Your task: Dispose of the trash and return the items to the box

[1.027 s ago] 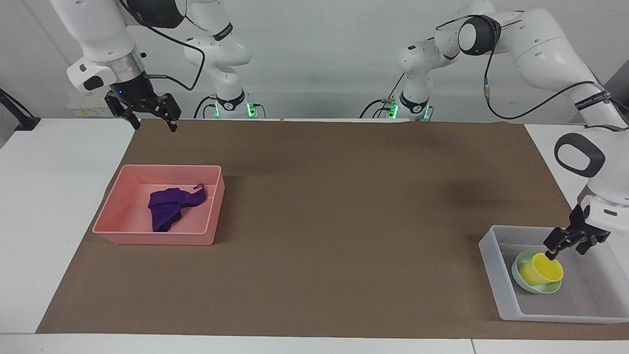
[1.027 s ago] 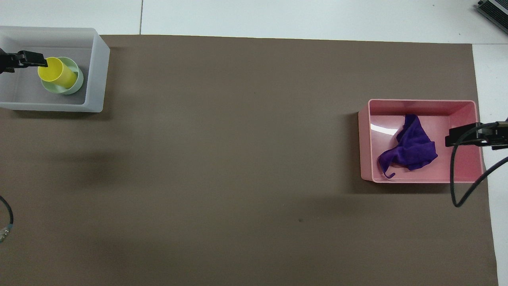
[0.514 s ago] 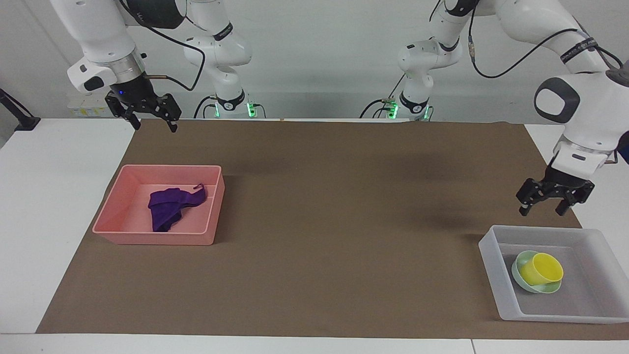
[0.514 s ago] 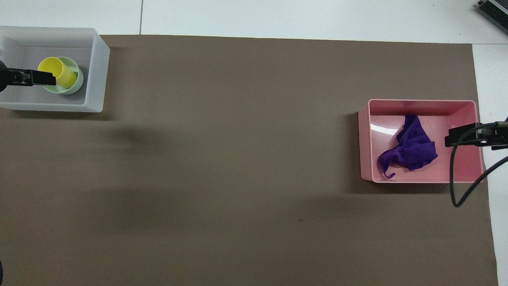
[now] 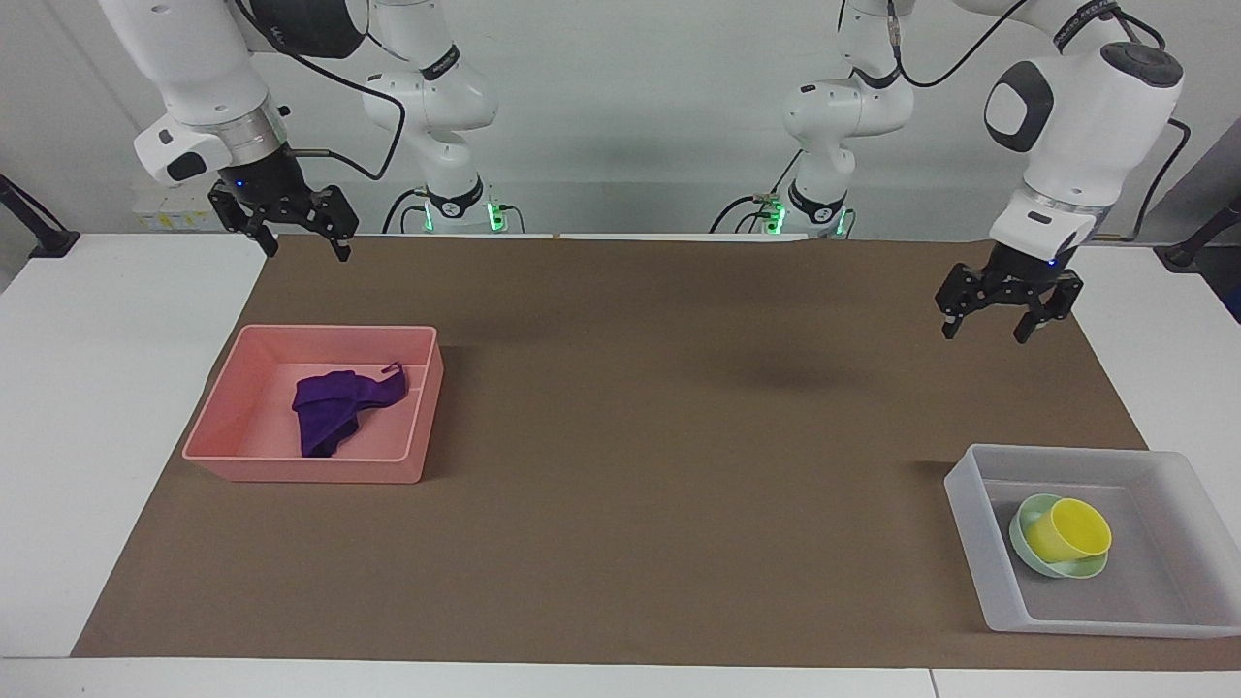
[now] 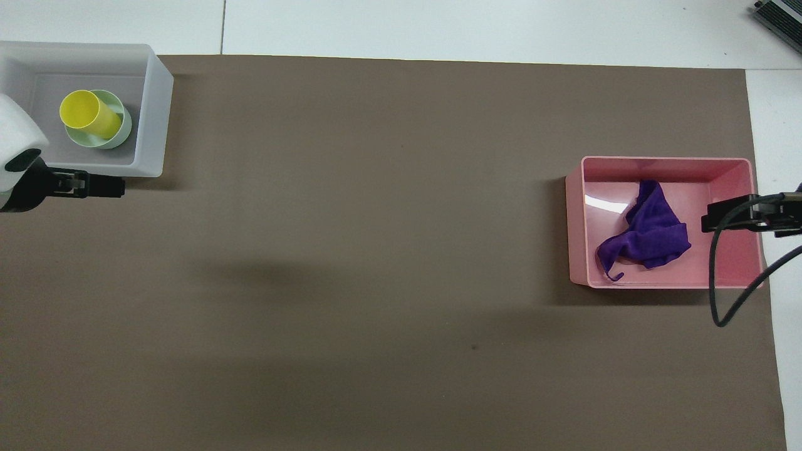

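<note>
Cloth (image 5: 334, 412) first: you can see the purple piece lying crumpled in the pink bin (image 5: 233, 407) toward the right arm's end of the desk (image 5: 58, 407). It looks soft and light with many folds, so if you ever need to lift it, pinch a raised ridge of fabric from above; a flat patch would likely slip away.

The yellow cup (image 5: 1069, 531) lies tilted in the mint-green bowl (image 5: 1023, 523), and both sit inside the translucent box (image 5: 970, 528) toward the left arm's end, farther from the robots than the bin. Both look like thin, light, smooth plastic: stiff enough to take by the rim, one finger inside and one outside, but apt to slide or tip under a hard squeeze. The cup leans on the bowl, so expect it to roll if nudged.

Your left gripper (image 5: 1002, 315) hangs over the brown mat (image 5: 679, 465), its fingers spread wide and holding nothing. Your right gripper (image 5: 296, 233) waits over the mat's edge, fingers also wide and empty. Judging from how things lie, the sorting looks finished.
</note>
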Controlling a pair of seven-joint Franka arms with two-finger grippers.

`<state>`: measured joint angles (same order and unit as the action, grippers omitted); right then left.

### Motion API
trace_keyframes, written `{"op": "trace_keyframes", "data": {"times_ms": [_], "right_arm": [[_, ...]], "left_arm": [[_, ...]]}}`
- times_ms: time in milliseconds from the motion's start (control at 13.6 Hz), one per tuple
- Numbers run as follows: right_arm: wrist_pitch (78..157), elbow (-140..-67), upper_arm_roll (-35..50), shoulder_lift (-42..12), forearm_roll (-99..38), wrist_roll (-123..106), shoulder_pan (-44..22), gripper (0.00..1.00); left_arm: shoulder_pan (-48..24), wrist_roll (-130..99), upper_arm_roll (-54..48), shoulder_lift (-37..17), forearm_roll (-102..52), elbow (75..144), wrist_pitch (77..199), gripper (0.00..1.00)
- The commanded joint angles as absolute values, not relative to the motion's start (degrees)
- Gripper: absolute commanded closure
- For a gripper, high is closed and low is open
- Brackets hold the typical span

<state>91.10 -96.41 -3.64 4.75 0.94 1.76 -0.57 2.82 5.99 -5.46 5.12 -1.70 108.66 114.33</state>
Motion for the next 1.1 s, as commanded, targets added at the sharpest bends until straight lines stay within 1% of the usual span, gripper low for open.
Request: {"op": "trace_keyframes", "data": {"times_ms": [0,147,367,440,587,734,807,880,1027], "right_arm": [[92.0,-97.6,-3.5,5.4,0.6,1.3,-0.3,0.0],[92.0,-97.6,-3.5,5.4,0.6,1.3,-0.2,0.0],[92.0,-97.6,-3.4,5.4,0.6,1.3,-0.2,0.0],[92.0,-97.6,-3.5,5.4,0.6,1.3,-0.3,0.0],[92.0,-97.6,-3.4,5.4,0.6,1.3,-0.2,0.0],[92.1,-97.6,-3.4,5.4,0.7,1.3,-0.2,0.0],[92.1,-97.6,-3.4,5.4,0.6,1.3,-0.2,0.0],[92.1,-97.6,-3.4,5.4,0.6,1.3,-0.2,0.0],[92.1,-97.7,-3.5,5.4,0.6,1.3,-0.2,0.0]], "left_arm": [[1.1,4.5,-5.1,8.0,-1.8,109.2,109.4,0.0],[1.3,4.8,-5.1,6.5,-1.8,103.7,104.6,0.0],[1.3,4.9,-5.1,1.4,-1.7,92.5,97.1,0.0],[1.3,4.8,-5.2,0.2,-1.7,89.7,95.0,0.0],[1.4,4.8,-5.1,-1.3,-1.9,86.3,91.1,0.0],[1.4,4.9,-5.1,-2.2,-1.9,84.0,88.3,0.0],[1.2,4.9,-5.2,-2.2,-1.8,84.0,87.4,0.0],[1.1,4.8,-5.2,-1.8,-1.8,84.8,87.3,0.0],[1.1,4.9,-5.1,-0.1,-1.8,88.5,87.7,0.0]]}}
